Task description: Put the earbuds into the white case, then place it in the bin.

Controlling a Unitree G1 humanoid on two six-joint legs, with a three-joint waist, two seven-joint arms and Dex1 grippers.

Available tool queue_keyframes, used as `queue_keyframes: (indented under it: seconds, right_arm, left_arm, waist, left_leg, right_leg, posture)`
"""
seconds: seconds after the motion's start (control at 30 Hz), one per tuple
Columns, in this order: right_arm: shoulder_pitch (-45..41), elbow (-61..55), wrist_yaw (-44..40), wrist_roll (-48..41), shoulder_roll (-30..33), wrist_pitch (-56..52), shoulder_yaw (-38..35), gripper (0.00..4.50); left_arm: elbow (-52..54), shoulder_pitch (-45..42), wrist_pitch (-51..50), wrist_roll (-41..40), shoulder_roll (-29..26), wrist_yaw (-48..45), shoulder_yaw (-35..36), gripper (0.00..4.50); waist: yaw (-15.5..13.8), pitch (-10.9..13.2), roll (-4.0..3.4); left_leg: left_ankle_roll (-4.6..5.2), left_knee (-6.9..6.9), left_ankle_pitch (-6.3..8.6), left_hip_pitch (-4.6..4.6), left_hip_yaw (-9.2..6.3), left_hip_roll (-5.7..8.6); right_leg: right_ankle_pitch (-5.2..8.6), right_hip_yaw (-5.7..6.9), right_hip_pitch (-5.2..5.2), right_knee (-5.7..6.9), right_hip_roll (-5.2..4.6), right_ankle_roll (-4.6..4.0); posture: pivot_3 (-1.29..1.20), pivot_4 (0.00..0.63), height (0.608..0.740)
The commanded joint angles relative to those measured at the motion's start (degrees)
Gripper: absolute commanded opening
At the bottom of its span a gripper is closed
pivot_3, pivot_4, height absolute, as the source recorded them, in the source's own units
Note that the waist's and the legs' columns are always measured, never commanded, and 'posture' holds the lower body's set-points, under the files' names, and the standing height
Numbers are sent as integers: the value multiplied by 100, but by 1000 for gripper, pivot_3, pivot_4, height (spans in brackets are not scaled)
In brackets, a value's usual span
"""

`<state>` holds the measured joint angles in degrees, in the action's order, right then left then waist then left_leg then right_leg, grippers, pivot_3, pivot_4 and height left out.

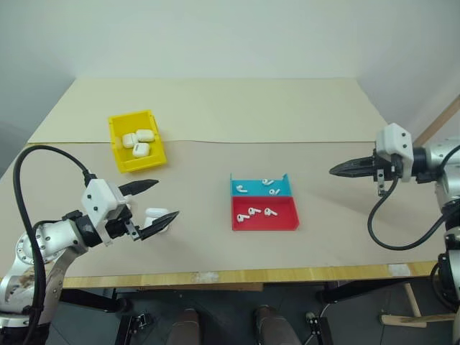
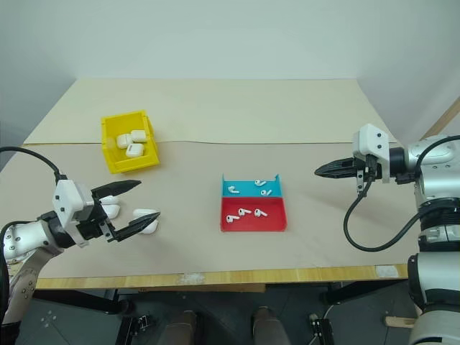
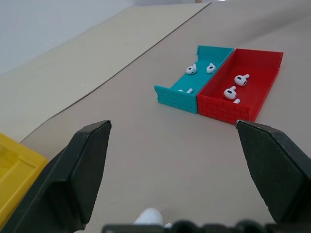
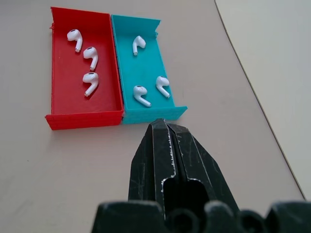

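Note:
Several earbuds (image 4: 91,81) lie in the red-and-blue tray (image 1: 264,214), three in each half. A white case (image 1: 156,214) lies on the table near the front left, with the lower finger of my left gripper (image 1: 165,199) just beside it. That gripper stands wide open, level, with nothing between its fingers (image 3: 87,165). A second white case (image 2: 110,210) shows behind the gripper. The yellow bin (image 1: 118,151) at the left holds three white cases (image 1: 140,140). My right gripper (image 1: 333,170) hovers shut and empty to the right of the tray, pointing toward it.
The tray sits at the table's middle, open ground around it. A paper seam (image 1: 287,141) runs across the table behind the tray. The table's wooden front edge (image 1: 251,277) is close below the left gripper.

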<state>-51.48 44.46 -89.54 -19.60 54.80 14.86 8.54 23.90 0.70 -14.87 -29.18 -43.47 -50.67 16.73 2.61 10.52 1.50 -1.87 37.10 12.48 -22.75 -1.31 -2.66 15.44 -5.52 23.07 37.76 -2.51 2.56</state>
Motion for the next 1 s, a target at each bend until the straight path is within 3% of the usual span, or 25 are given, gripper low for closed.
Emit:
queue_keyframes:
  seconds: [0.03, 0.4, 0.5, 0.73, 0.87, 0.93, 1.0]
  right_arm:
    - [203, -706, -296, -488, 179, -165, -285, 0]
    - [1968, -3679, 513, -946, 548, -1594, -1411, 0]
    - [2594, -4503, 743, -1073, 671, -2005, -1732, 668]
    - [3808, -5900, 1243, -1249, 683, -2681, -2335, 3136]
    - [4324, -6368, 1469, -1239, 705, -3007, -2566, 4475]
    - [4449, -6551, 1665, -1243, 691, -3210, -2658, 4475]
    - [4490, -6659, 1861, -1206, 617, -3300, -2702, 4475]
  left_arm:
    - [190, -58, 174, -148, 26, 7, 269, 4464]
    - [367, 444, -18, -1397, -65, -871, 975, 4464]
    - [292, 444, -330, -1772, -332, -1143, 1093, 4500]
    - [282, 542, -684, -1837, -500, -1070, 1118, 4500]
    - [774, 834, -1557, -1273, -846, 43, 1165, 4500]
    - [1213, 934, -2149, -1280, -974, 660, 1329, 4500]
    - [1618, 905, -2930, -1788, -1162, 1155, 1612, 4500]
  waist:
    - [-1, 0, 0]
    - [-9, 0, -1]
    - [-24, 0, -1]
    - [-13, -2, 0]
    - [-11, -1, 2]
    - [-9, -1, 4]
    - [-12, -3, 8]
  left_leg:
    - [0, 0, 0, -2, -1, 0]
    - [0, 1, 0, -2, 0, 0]
    - [0, 3, 0, 0, -2, -1]
    - [0, 3, 0, 3, 0, 0]
    - [0, 3, 0, 1, -1, 0]
    - [0, 4, 0, 3, -3, 0]
    - [0, 5, 0, 3, -3, 0]
  right_leg:
    - [0, 1, 0, -1, 0, 0]
    - [1, 0, 3, 7, 0, 1]
    - [2, 3, 3, 11, 2, 1]
    - [5, 1, -2, 6, 2, 6]
    - [5, 0, -1, 5, 3, 6]
    - [6, 1, -3, 6, 3, 7]
    - [12, 0, -3, 8, 2, 18]
  posture:
    - [0, 150, 740]
    - [0, 150, 740]
    - [0, 150, 740]
    - [0, 150, 740]
    - [0, 150, 740]
    - [0, 150, 740]
    - [0, 150, 740]
